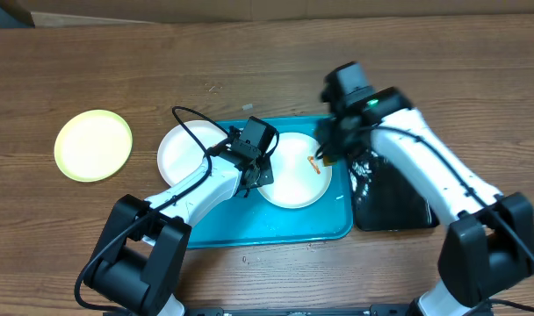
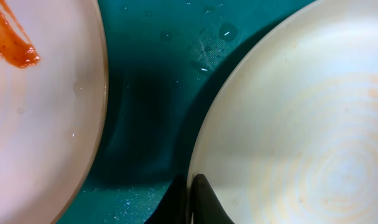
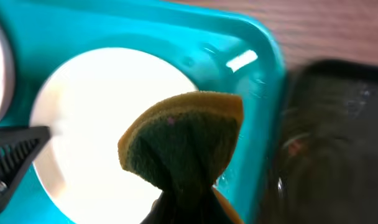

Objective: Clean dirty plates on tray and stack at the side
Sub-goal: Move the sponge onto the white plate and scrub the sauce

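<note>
While the yellow-green plate (image 1: pixel 93 145) lies on the table (image 1: pixel 249 53) at centre left of the overhead frame, apart from the tray (image 1: pixel 276 230), the work sits further right. The left white plate (image 1: pixel 175 160) straddles the tray's left rim and bears a red smear (image 2: pixel 15 50). Just right of it, the left gripper (image 1: pixel 256 167) appears pinched on the left rim of the middle plate (image 1: pixel 293 184), which lies flat in the tray's upper middle. Over that plate's right edge, the right gripper (image 1: pixel 331 149) has its jaws clamped on a folded green-and-yellow sponge (image 3: pixel 183 143).

Wiping looks like the step in hand. It probably calls for a firm rim pinch, the sponge pressed flat, and strokes running from the right edge inward across the faint orange rings, so the plate neither slides nor tips.

Each plate is round and face up, with no long axis. The tray's long axis runs left to right, its right end beside the black tray (image 1: pixel 394 206).
</note>
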Controlling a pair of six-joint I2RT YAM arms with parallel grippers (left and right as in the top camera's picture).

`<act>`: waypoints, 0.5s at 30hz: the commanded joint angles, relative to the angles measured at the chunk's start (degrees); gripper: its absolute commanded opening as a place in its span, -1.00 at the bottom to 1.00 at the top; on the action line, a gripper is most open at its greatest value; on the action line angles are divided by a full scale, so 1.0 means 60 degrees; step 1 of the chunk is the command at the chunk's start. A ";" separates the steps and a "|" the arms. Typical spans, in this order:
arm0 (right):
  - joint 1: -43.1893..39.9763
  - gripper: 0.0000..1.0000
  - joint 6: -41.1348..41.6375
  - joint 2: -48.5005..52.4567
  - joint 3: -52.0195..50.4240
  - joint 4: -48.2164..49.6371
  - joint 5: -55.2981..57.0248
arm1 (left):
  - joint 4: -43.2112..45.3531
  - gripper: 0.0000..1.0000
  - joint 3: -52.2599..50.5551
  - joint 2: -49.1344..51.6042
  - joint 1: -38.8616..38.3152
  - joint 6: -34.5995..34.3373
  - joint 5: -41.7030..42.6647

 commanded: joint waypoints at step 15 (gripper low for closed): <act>0.1268 -0.92 -0.0109 0.1479 -0.0852 0.1534 0.3421 | 0.0000 -0.91 0.0091 0.0073 0.0098 -0.0018 -0.0015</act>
